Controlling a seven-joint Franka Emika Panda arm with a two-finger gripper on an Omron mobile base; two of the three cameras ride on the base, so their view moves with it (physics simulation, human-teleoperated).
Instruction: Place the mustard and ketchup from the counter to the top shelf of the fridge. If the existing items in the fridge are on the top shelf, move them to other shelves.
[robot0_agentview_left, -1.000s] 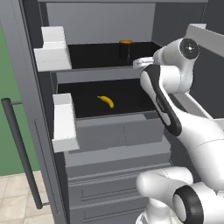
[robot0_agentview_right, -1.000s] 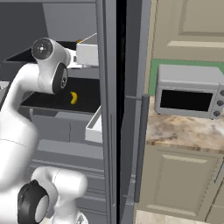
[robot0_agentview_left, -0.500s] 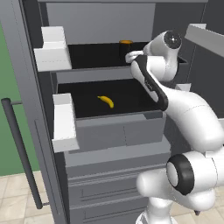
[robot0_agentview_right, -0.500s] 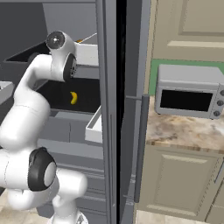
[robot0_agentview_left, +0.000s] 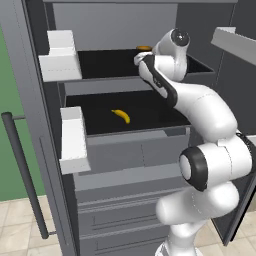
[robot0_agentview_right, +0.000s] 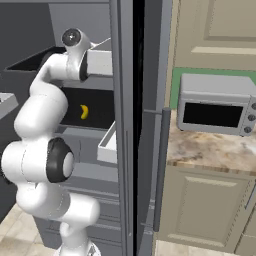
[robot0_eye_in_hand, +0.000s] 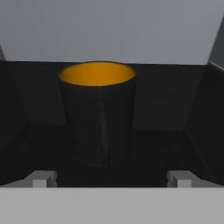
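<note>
On the top shelf (robot0_agentview_left: 107, 62) of the fridge (robot0_agentview_left: 30, 100), most of the dark cylinder (robot0_eye_in_hand: 99, 118) is hidden in the left base view behind the white arm's wrist; only its orange top (robot0_agentview_left: 144, 48) peeks over. The gripper (robot0_eye_in_hand: 109, 178) itself is hard to make out from either base camera, lost behind the arm's last joints. From the hand view, its two pale fingertips (robot0_eye_in_hand: 41, 178) stand wide apart, released, with the cylinder centred between and just beyond them, not touching either. That cylinder is upright, smooth and nearly black, widening slightly toward an open rim, orange inside. It stands on the matte black shelf against the plain grey back wall.

One level lower, a small curved yellow banana (robot0_agentview_left: 121, 115) lies alone on the second black shelf, also seen from the right base view past the arm. White boxy door bins (robot0_agentview_left: 60, 55) hang on the open door, beside a long dark bar handle (robot0_agentview_left: 22, 170).

Right of the fridge, the marbled beige countertop (robot0_agentview_right: 210, 150) carries a silver toaster oven (robot0_agentview_right: 216, 103), cut off at the frame edge, over cream cabinet doors.
</note>
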